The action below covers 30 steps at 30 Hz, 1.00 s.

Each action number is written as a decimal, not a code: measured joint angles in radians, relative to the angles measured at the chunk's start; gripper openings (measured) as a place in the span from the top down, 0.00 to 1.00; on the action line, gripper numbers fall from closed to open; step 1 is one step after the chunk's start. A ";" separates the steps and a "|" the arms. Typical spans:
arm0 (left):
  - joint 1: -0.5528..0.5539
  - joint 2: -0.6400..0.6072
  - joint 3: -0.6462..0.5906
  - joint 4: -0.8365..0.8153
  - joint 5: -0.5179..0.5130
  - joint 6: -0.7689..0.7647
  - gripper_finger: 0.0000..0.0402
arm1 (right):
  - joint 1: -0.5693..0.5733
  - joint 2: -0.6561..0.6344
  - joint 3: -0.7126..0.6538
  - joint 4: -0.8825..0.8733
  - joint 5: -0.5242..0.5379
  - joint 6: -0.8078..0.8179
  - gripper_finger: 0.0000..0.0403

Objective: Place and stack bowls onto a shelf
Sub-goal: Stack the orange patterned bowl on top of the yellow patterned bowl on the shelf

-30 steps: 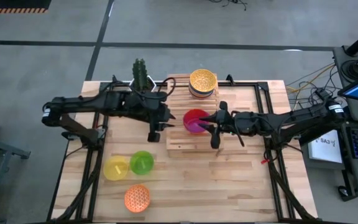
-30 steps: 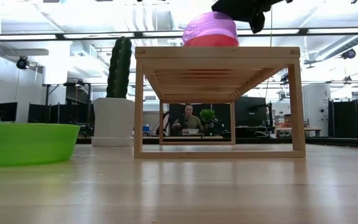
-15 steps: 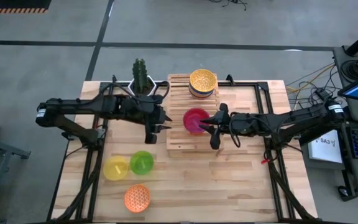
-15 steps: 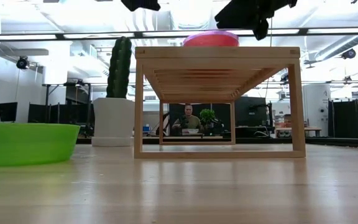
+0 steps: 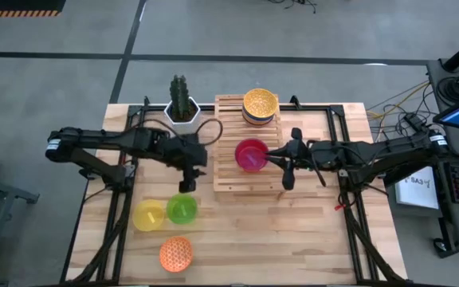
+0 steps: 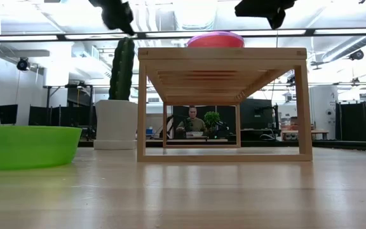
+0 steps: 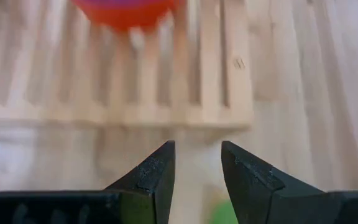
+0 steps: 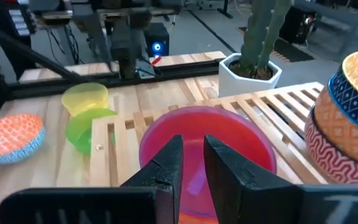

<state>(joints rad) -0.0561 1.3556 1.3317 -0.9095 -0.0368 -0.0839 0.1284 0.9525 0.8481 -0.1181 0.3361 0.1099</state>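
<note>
From above you see the shelf (image 5: 247,147) in mid-table with a pink bowl (image 5: 251,154) nested on a red one at its centre and a stack topped by a yellow patterned bowl (image 5: 260,104) at its far end. The right gripper (image 5: 288,162) sits just beside the pink bowl, over the shelf's right edge. Its wrist view gives what the top view hides: the fingers (image 8: 166,163) are nearly together with a narrow gap, nothing between them, the pink bowl (image 8: 207,140) beyond.

The left gripper (image 5: 186,171) hangs over bare table left of the shelf, near the green bowl (image 5: 182,208) and yellow bowl (image 5: 149,215); the orange lattice bowl (image 5: 176,253) lies nearer the front. Its wrist view shows fingers (image 7: 156,175) partly apart and empty.

The low view shows the pink rim atop the shelf (image 6: 223,53), and a person (image 6: 192,123) seated in the room behind. The cactus (image 5: 181,98) stands left of the shelf's far end.
</note>
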 joint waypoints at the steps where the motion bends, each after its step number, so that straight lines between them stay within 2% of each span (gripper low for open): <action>1: -0.016 0.000 -0.012 -0.013 0.007 -0.030 0.72 | 0.000 -0.001 0.000 -0.005 -0.001 -0.016 0.87; 8: -0.141 0.000 -0.123 -0.053 0.145 -0.240 0.72 | 0.000 0.003 0.000 -0.003 -0.001 -0.128 0.87; 12: -0.204 0.003 -0.181 -0.051 0.185 -0.364 0.72 | 0.000 0.005 0.000 0.005 -0.001 -0.139 0.87; 16: -0.274 0.009 -0.212 -0.034 0.203 -0.487 0.73 | 0.000 0.006 0.000 0.005 -0.008 -0.132 0.87; 23: -0.422 0.036 -0.209 0.017 0.206 -0.757 0.74 | 0.001 0.007 0.000 0.030 -0.102 -0.120 0.87; 27: -0.525 0.091 -0.209 0.026 0.205 -0.899 0.72 | 0.002 0.014 0.000 0.039 -0.136 -0.121 0.87; 30: -0.594 0.162 -0.199 0.044 0.207 -0.945 0.69 | 0.012 0.017 0.000 0.041 -0.141 -0.121 0.87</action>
<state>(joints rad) -0.6503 1.5173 1.1331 -0.8658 0.1699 -1.0289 0.1408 0.9696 0.8482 -0.0770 0.1949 -0.0113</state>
